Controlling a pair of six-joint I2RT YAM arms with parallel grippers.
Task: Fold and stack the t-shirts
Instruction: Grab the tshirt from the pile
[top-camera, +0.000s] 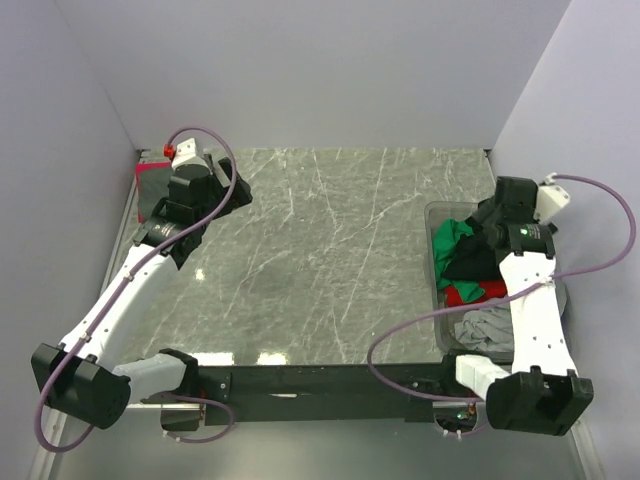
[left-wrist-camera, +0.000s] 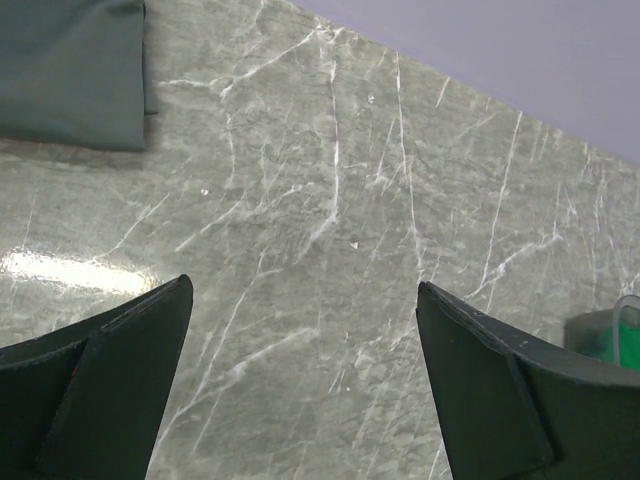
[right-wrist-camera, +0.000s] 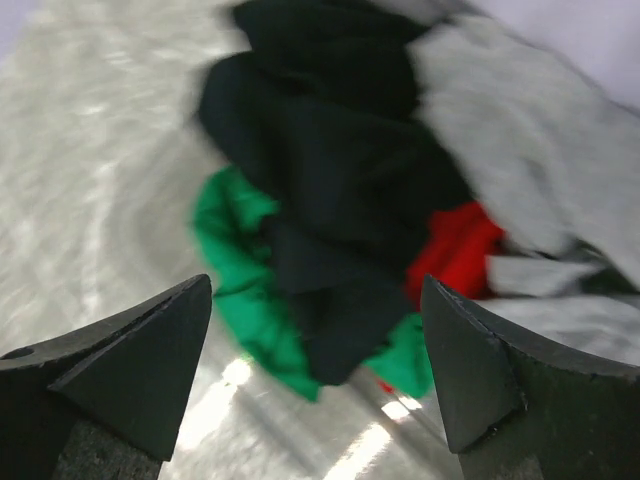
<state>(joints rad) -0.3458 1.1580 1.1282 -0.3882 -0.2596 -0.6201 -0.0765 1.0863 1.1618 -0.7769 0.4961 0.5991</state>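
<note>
- A grey marble-patterned table (top-camera: 320, 260) fills the view from above, with pale walls on three sides.
- The left arm (top-camera: 120, 290), white with black joints, reaches to the table's far left corner. The right arm (top-camera: 540, 320) reaches along the right edge.
- A clear grey plastic bin (top-camera: 432, 215) sits at the table's right edge, under the right arm's wrist.
- All four loose t-shirts lie crumpled together in the bin. The black t-shirt (top-camera: 470, 262) is in the middle of the heap.
- The grey t-shirt (top-camera: 480, 325) is at the near end of the bin.
- The green t-shirt (top-camera: 455, 238) is at the far end, partly under the black one.
- The red t-shirt (top-camera: 470, 292) shows as a small patch between the black and the grey.
- A folded dark grey cloth (left-wrist-camera: 70, 70) lies flat in the far left corner, with a red edge showing beside it from above.
- The right gripper (right-wrist-camera: 315, 285) hovers over the heap, jaws wide apart with nothing between them. Its wrist view is blurred.
- The left gripper (left-wrist-camera: 302, 290) hangs over bare table near the folded cloth, jaws wide apart and holding nothing.
</note>
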